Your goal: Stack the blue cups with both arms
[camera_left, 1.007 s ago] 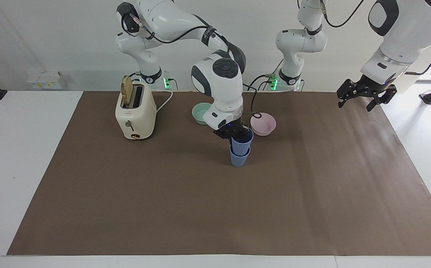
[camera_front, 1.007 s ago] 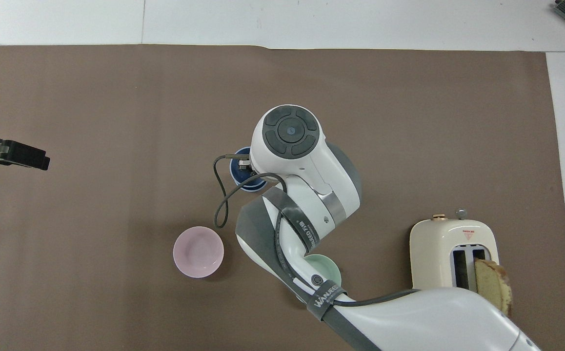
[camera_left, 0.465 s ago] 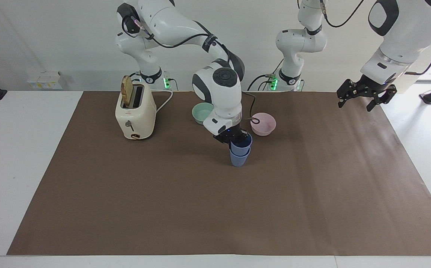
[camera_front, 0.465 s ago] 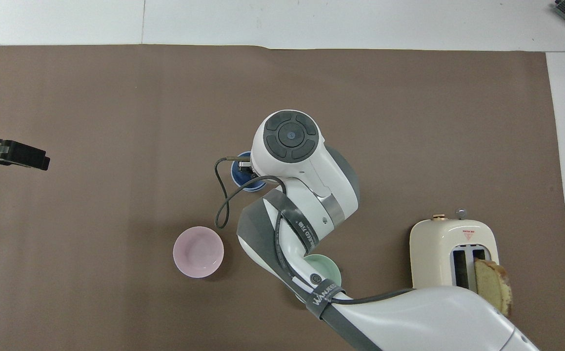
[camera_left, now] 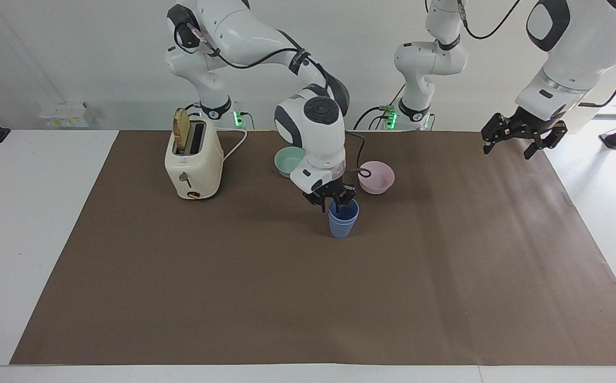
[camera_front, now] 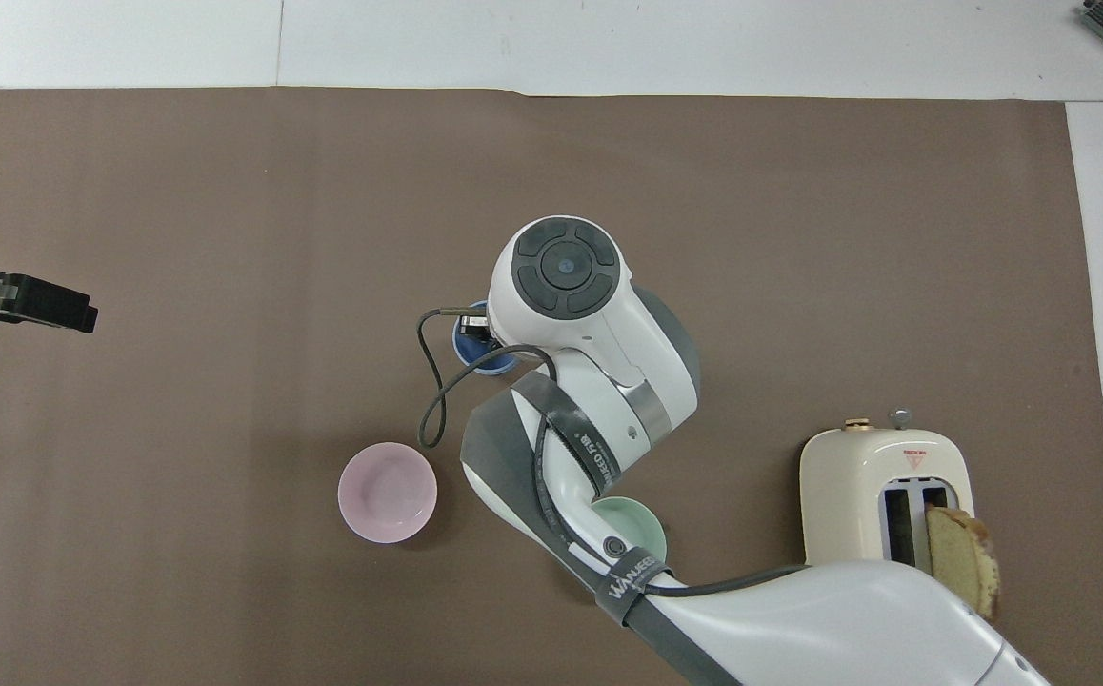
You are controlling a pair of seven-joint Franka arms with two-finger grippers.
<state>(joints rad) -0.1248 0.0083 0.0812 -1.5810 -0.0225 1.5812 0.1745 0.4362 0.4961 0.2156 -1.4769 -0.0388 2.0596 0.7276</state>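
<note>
The blue cups stand nested upright mid-bench, directly beneath the right gripper, whose parted fingers straddle the upper rim without clamping it, so it should exit straight upward; the left gripper waits open, well apart.

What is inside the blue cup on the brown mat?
The other blue cup sits nested inside the blue cup, only its rim showing. One finger of the right gripper dips in. The bottom is hidden.
</note>
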